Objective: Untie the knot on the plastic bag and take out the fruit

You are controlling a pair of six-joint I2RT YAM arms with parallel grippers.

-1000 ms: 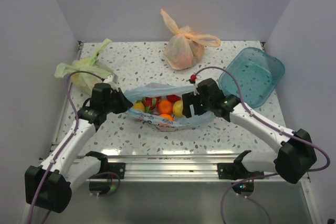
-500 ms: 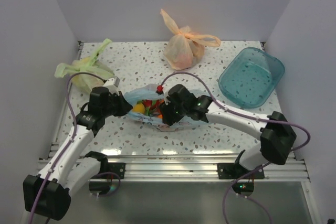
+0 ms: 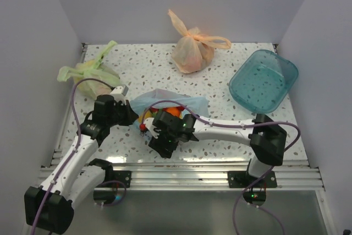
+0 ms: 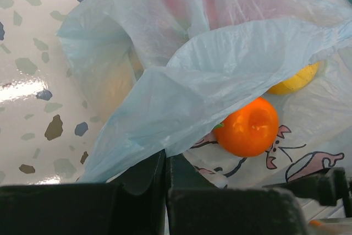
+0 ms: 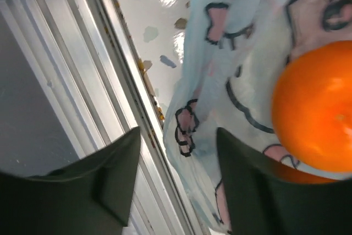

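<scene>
R gripper (image 5: 179, 185) hides most fruit (image 4: 250, 127); grip unclear.

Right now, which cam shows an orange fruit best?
Left wrist: the orange fruit shows nearly whole under a fold of the plastic bag. Right wrist crops one at the frame edge; top external shows only a sliver behind the right arm.

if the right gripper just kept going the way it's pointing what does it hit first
Most likely the plastic bag: its printed film fills the gap ahead of the right gripper, whose jaws stand apart. The orange fruit sits off to one side of that line. Depth is hard to judge.
</scene>
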